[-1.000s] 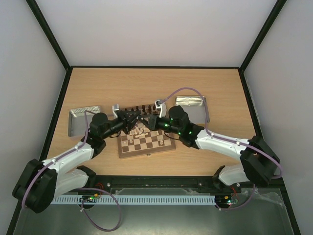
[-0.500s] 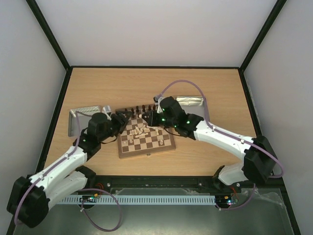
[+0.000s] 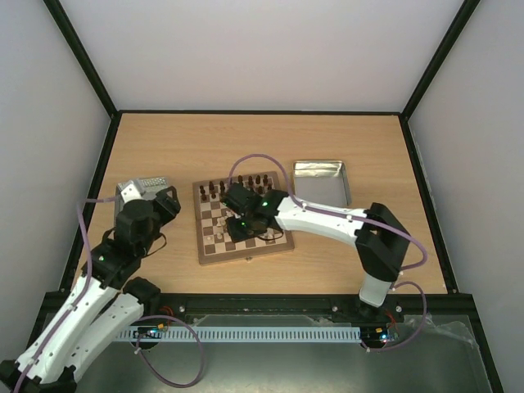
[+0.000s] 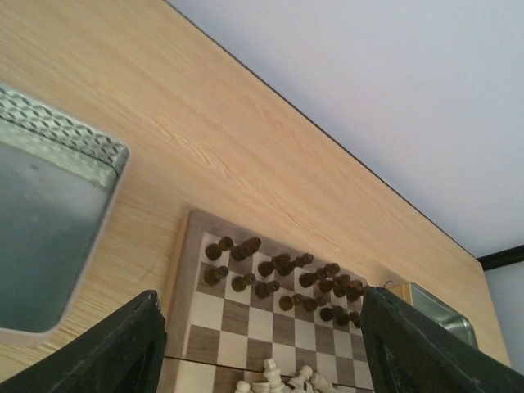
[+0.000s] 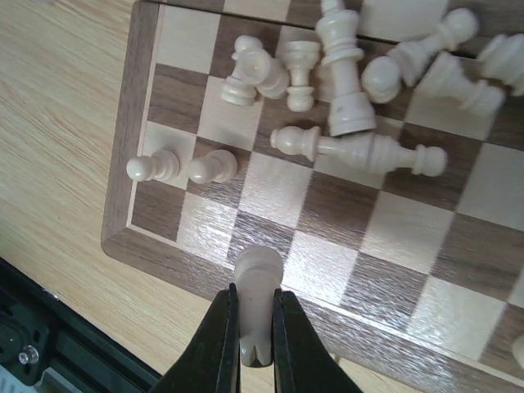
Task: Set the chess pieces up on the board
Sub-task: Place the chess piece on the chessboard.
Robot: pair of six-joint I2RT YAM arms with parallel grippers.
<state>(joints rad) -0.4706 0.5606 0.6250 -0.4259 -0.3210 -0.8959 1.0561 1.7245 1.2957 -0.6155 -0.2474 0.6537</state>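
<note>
The board (image 3: 246, 255) lies mid-table. Dark chessmen (image 3: 237, 183) stand along its far rows. Pale chess pieces (image 5: 352, 74) lie toppled in a heap near the board's middle, and two pale pawns (image 5: 182, 167) sit on the squares by the corner. My right gripper (image 5: 255, 286) is shut on one pale piece (image 5: 259, 270), holding it over the board's near rim (image 5: 164, 246). From above, that gripper (image 3: 243, 225) hangs over the board's near left part. My left gripper (image 4: 262, 303) is open and empty, left of the board, above a tin (image 3: 135, 190).
A square metal tin (image 4: 41, 237) sits left of the board under my left wrist. A second tin (image 3: 321, 182) lies to the board's right. Black frame rails edge the table, and the right arm stretches across the board's near right side.
The left arm drew back from the board to the left and its jaws opened. The right arm swung across to the board's near left, its jaws shut on a pale piece.
</note>
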